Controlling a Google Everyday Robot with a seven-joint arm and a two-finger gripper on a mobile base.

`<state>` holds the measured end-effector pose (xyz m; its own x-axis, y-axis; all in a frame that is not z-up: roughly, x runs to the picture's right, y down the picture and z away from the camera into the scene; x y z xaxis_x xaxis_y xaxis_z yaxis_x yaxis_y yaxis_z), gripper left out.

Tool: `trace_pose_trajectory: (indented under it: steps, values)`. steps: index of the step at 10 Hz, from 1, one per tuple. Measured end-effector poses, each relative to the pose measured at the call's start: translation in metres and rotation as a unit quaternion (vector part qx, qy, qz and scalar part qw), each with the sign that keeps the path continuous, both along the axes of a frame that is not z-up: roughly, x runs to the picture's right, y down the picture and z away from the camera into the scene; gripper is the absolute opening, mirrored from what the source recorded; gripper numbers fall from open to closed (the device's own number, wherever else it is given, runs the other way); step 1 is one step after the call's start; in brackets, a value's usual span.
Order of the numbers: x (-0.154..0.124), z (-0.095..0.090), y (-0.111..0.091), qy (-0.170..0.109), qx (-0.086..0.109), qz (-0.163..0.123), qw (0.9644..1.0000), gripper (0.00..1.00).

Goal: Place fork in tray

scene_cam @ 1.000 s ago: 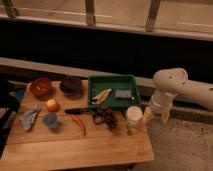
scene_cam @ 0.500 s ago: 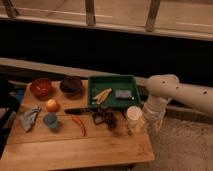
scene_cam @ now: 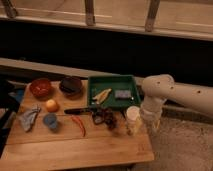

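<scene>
Camera view, the only one.

Hard-to-read bits first:
- Gripper (scene_cam: 150,123) hung at the end of the arm (scene_cam: 172,91), just off the counter's (scene_cam: 75,150) right edge, beside the white container (scene_cam: 133,119). It was pale against a pale floor. Whether it was open or closed, I could not tell.
- The arm was cut off by the right side of the frame.
- The counter's front-left corner was cut off at the bottom of the frame.
- A dark shape (scene_cam: 6,97) overlapped the left edge toward the back. I could not identify it.
- Fork (scene_cam: 77,110): the best match was a dark slim utensil lying flat near the counter's middle, just in front of the tray's front-left corner and outside the tray. Its tines could not be made out.
- The fork's right end ran into a dark clump (scene_cam: 105,118) that I could not identify.

Tray (scene_cam: 113,78): green, at the back edge toward the back-right corner. It held two things, neither identifiable:
- a yellowish piece (scene_cam: 102,95) on the left
- a small grey piece (scene_cam: 122,94) on the right

Counts:
- 2 bowls: the red bowl (scene_cam: 40,87) sat near the back-left corner. The dark bowl (scene_cam: 71,85) sat just beside it, between it and the tray.
- 1 orange fruit (scene_cam: 51,105), in front of the red bowl.
- 1 blue cup (scene_cam: 50,120), in front of the fruit.
- 1 grey-blue cloth (scene_cam: 28,118), by the left edge.
- 1 red chili (scene_cam: 79,125), beside the cup on the side toward the middle.
- 1 white container, upright near the right edge, in front of the tray.
- 1 tray, 1 arm, 1 gripper.
</scene>
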<state>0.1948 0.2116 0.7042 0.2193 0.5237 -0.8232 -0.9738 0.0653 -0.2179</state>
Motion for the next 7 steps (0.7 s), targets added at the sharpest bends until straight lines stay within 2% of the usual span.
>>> trace_pose_trajectory:
  steps: [3, 5, 6, 7]
  values:
    - [-0.020, 0.003, 0.011, -0.010, -0.011, -0.022, 0.9996, 0.67]
    - [-0.031, 0.005, 0.015, -0.014, -0.010, -0.030, 0.9994, 0.67]
    - [-0.038, 0.007, 0.015, -0.019, -0.003, -0.025, 0.9995, 0.67]
    - [-0.041, 0.009, 0.014, -0.024, 0.013, -0.007, 0.9996, 0.67]
